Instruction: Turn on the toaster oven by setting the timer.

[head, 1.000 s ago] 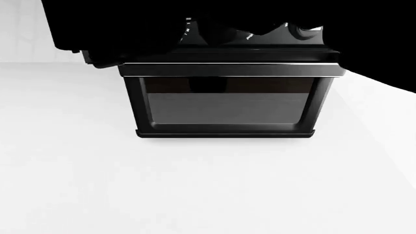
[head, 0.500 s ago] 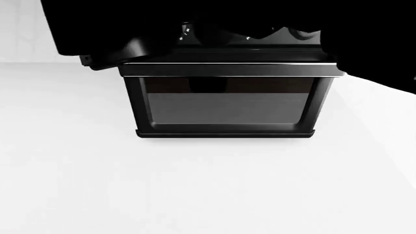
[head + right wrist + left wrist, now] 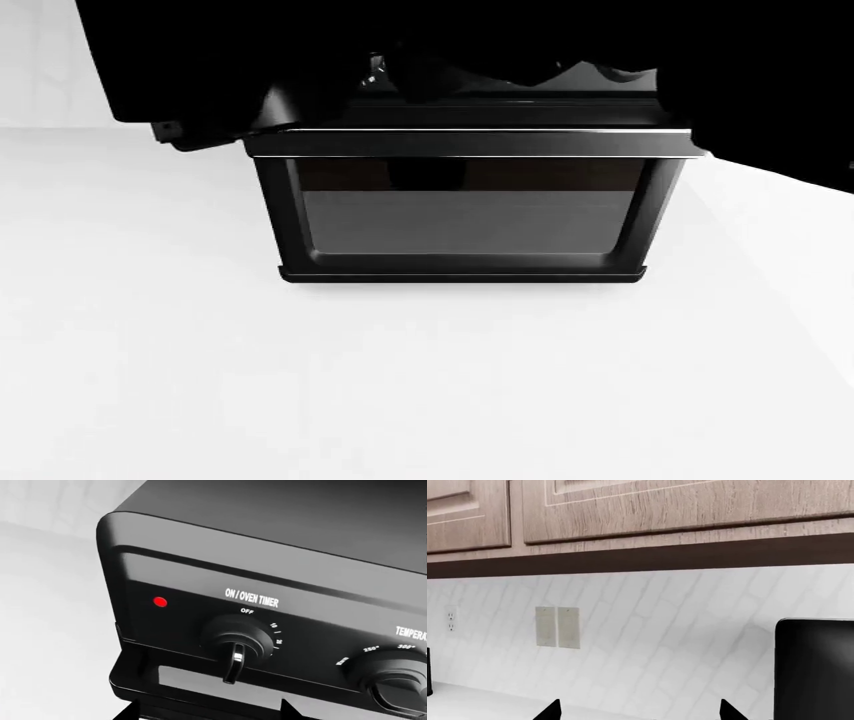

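The black toaster oven [image 3: 467,220] stands on a white counter, with its dark glass door and long bar handle [image 3: 467,142] facing me. My black arms hide its knobs in the head view. In the right wrist view the timer [image 3: 237,639] sits under "ON / OVEN TIMER", with "OFF" and small numbers around it. Its raised grip is in line with the "OFF" mark. A small red light [image 3: 160,601] shows beside it. My right gripper [image 3: 208,712] is open and empty, just short of the timer. My left gripper [image 3: 639,712] is open and empty, facing the wall beside the oven's black side [image 3: 814,670].
The temperature knob [image 3: 393,680] sits next to the timer. The white counter [image 3: 400,380] spreads in front of the oven. The left wrist view shows a white tiled backsplash [image 3: 680,630], a switch plate [image 3: 557,626], an outlet [image 3: 452,620] and wooden wall cabinets [image 3: 660,505].
The dark arm shapes over the oven's top have shifted a little and now cover more of the knobs. The oven has not moved.
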### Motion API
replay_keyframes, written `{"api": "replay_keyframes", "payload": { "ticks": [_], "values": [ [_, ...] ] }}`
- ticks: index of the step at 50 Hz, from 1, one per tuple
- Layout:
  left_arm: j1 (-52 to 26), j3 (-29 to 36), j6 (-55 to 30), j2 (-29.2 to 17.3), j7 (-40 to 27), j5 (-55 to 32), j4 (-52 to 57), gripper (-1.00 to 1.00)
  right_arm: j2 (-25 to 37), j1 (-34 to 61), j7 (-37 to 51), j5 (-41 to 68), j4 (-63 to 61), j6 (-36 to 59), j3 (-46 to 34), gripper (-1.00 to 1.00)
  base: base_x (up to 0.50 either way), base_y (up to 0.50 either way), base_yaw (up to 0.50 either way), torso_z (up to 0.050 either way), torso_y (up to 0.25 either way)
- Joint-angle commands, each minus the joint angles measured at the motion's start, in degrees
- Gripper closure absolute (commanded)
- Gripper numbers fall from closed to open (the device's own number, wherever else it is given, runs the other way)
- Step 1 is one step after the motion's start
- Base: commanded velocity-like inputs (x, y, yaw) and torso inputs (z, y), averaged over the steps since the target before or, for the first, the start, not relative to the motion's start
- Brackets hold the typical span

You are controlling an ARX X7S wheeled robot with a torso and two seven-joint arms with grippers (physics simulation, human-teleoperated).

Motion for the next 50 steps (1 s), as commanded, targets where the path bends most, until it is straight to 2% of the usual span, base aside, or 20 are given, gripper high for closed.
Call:
{"api": "replay_keyframes", "payload": {
  "ticks": [1,27,50],
  "values": [
    [0.0,0.3,0.2,0.2,0.1,0.0,0.0,-1.0,0.0,-0.3,1.9,1.1,-0.3,-0.7,-0.1,-1.0,0.0,0.0,0.0,0.0,0.0],
    [0.7,0.3,0.7,0.1,-0.2,-0.4,0.1,-1.0,0.0,0.0,3.3,0.4,-0.7,-4.1,-0.1,-1.0,0.0,0.0,0.0,0.0,0.0],
    [2.0,-1.0,1.0,-0.2,-0.4,-0.9,0.3,-1.0,0.0,-1.7,2.5,-0.5,0.9,-2.3,-0.1,-1.0,0.0,0.0,0.0,0.0,0.0]
  ]
}}
